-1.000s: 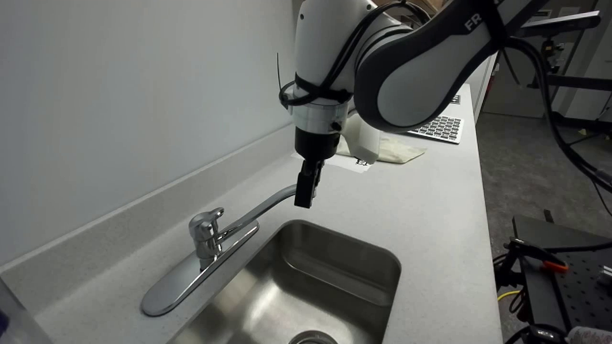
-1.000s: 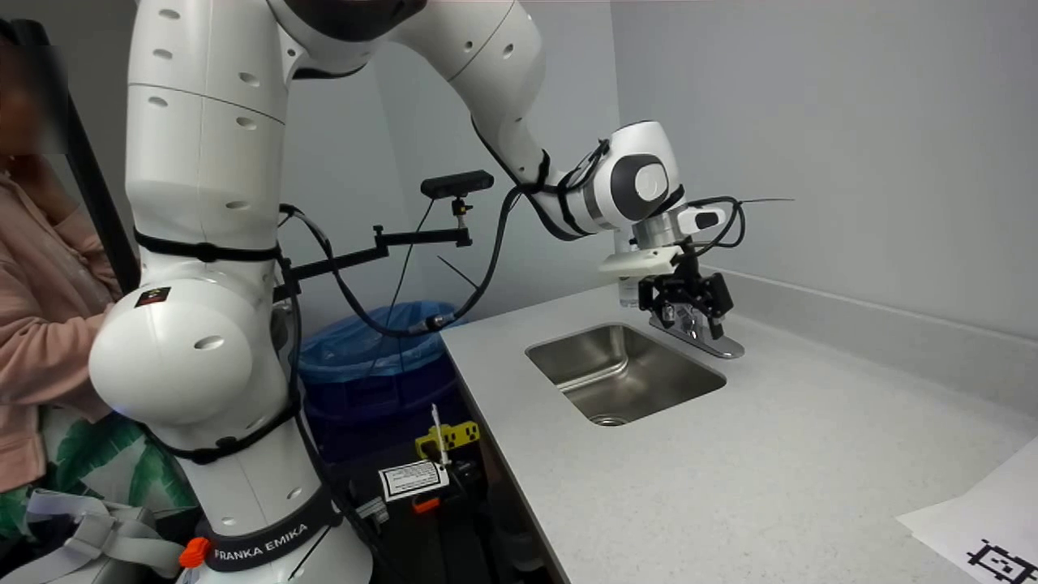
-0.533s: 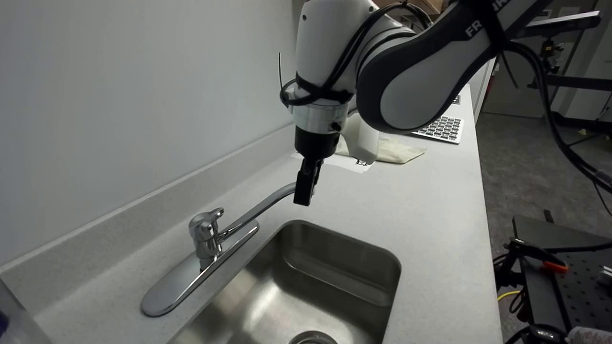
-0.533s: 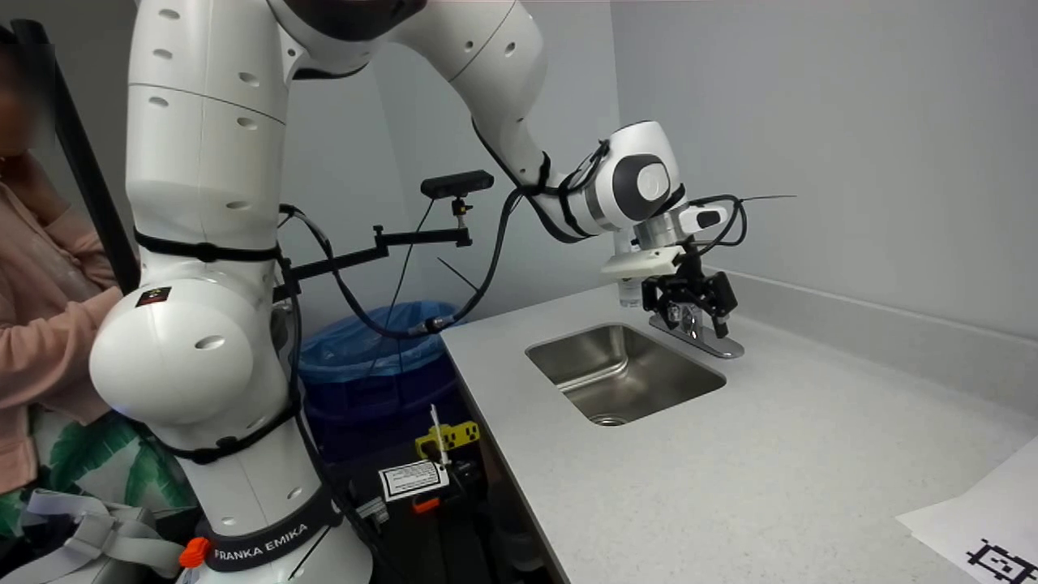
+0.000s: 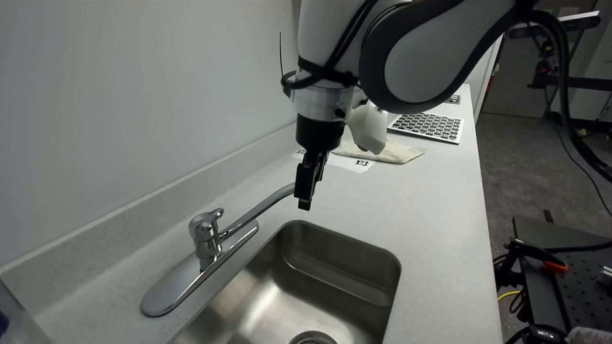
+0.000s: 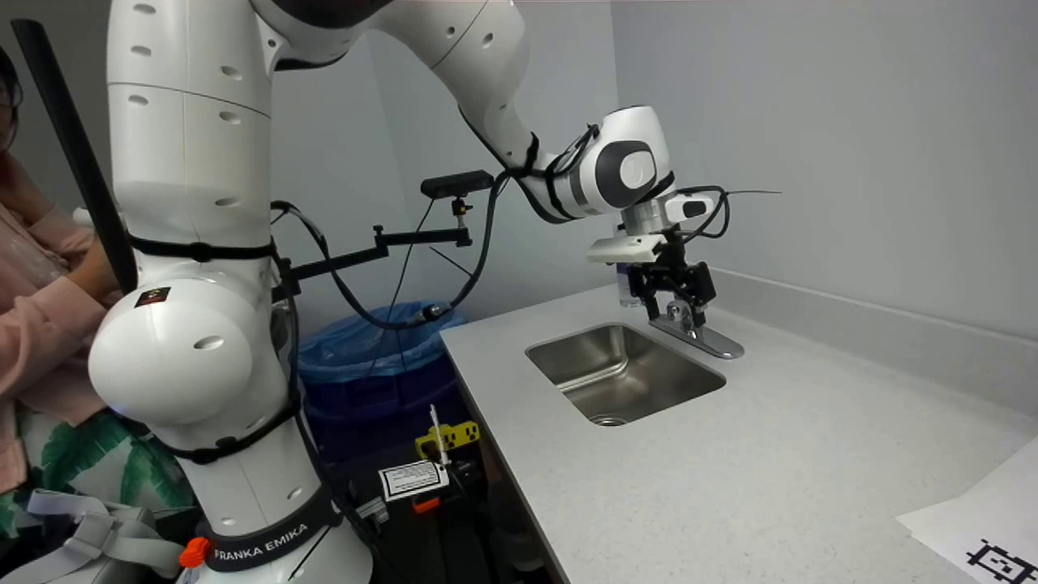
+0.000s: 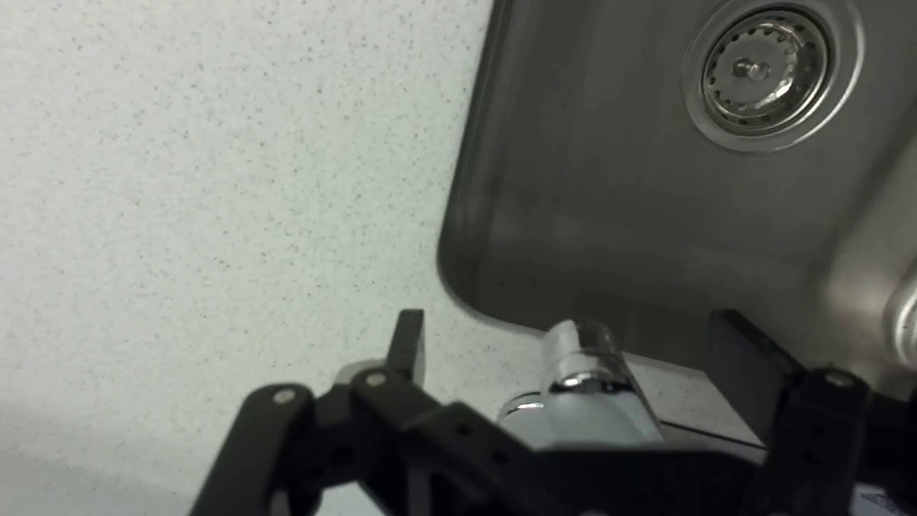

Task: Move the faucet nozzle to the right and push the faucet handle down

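The slim chrome faucet nozzle (image 5: pixel 260 209) reaches from the faucet body past the sink corner in an exterior view. Its far end is hidden behind my gripper (image 5: pixel 304 204). In the wrist view, my gripper (image 7: pixel 567 315) is open, its fingers well apart. A chrome piece, apparently the nozzle's end (image 7: pixel 591 390), shows between the fingers with a gap on each side. The faucet handle (image 5: pixel 217 213) shows foreshortened on top of the faucet body, apart from my gripper. In the other view of the arm, my gripper (image 6: pixel 676 318) is in front of the faucet and partly hides it.
A steel sink (image 5: pixel 330 267) lies beside the faucet base plate (image 5: pixel 167 291). The wall (image 5: pixel 143 119) and backsplash run close behind. A cloth (image 5: pixel 399 150) and a keyboard (image 5: pixel 428 126) lie farther along the counter. A bottle (image 6: pixel 626 292) stands beyond my gripper.
My wrist has risen, and the gripper has shifted left and up in the exterior view that shows the robot base. The nozzle and handle show no visible movement.
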